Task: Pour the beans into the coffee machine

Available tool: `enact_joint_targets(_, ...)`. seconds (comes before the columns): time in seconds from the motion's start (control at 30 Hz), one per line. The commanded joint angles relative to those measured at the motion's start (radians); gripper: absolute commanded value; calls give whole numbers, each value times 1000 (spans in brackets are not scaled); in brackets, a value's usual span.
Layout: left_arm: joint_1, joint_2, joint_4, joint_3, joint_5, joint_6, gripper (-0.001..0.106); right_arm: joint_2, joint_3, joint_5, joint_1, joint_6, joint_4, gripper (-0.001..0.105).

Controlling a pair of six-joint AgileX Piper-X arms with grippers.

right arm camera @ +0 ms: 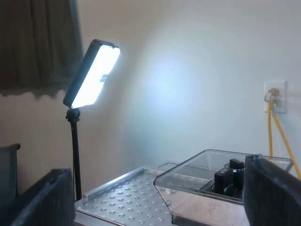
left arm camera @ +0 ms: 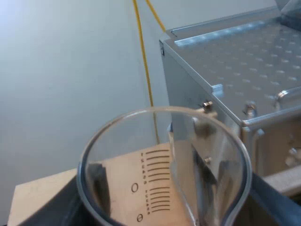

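One measuring glass (left arm camera: 160, 179), base cut off, beside espresso machine (left arm camera: 235, 61)

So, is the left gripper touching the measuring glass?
Touching. The left wrist view shows the left gripper, its black fingers pressed against both sides of the measuring glass, holding it up beside the espresso machine.

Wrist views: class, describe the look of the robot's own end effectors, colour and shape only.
The right end effector has two matt black fingers, thick and blocky with flat inner faces. The left end effector has the same dark, flat-sided fingers. No markings are visible on either.
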Motion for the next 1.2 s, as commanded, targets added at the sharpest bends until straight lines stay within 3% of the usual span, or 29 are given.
enact_joint_targets(0.03, -23, 54, -19, -70, -17, 12, 26, -9, -5, 30, 3, -10, -15, 79)
enact_joint_targets(0.2, -68, 132, -19, -153, -17, 12, 26, -7, -5, 62, 3, -10, -15, 79)
enact_joint_targets(0.23, -111, 201, -19, -223, -45, 12, 26, -7, -5, 67, 3, -10, -15, 79)
enact_joint_targets(0.4, -154, 313, -19, -329, -62, 38, 26, -7, -5, 68, 3, -10, -10, 79)
enact_joint_targets(0.47, -179, 396, -19, -420, -61, 43, 26, -7, -5, 68, 3, -10, -10, 79)
enact_joint_targets(0.77, -273, 605, -11, -671, -102, 65, 26, -7, -5, 68, 3, -10, -15, 79)
enact_joint_targets(1.2, -391, 853, -11, -940, -156, 65, 26, -7, -5, 68, 3, -10, -10, 79)
